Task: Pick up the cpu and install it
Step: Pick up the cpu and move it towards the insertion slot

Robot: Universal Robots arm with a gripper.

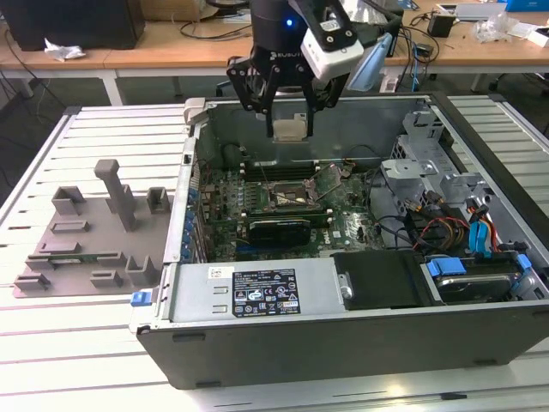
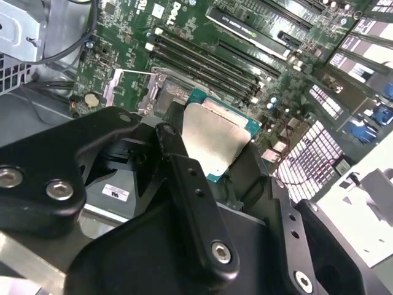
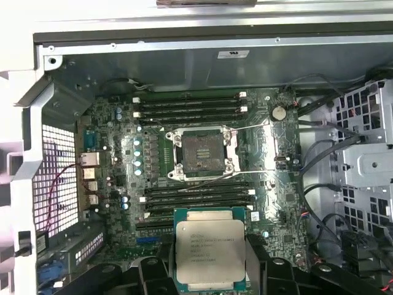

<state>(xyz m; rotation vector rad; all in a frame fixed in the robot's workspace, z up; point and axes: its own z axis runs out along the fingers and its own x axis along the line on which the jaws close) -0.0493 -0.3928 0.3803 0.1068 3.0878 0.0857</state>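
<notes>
Black fingers [image 2: 184, 184] first: clamped on opposite edges of the cpu [image 2: 216, 138], a thin, flat square chip with a dull silver metal top and a green rim. Holding it level, metal face turned up toward both wrist cameras.

Over in the exterior view, hanging with the black gripper [image 1: 290, 130] high above the open dark grey metal computer case [image 1: 343, 352], near the case's far wall, chip well clear of the green motherboard [image 3: 270, 184].

Down on the board, an open square processor socket [image 3: 204, 153] in a silver metal frame, flanked on two sides by rows of long black memory slots [image 3: 196, 107]. Not seated: in the first wrist view, chip apart from the socket, showing in front of one bank of slots.

Just beside the socket inside the case, a long black rectangular card [image 1: 279, 227].

Off to the exterior view's left, on the white slatted table [image 1: 86, 369], a grey plastic moulded tray [image 1: 94, 232] with upright posts, just beside the case.
</notes>
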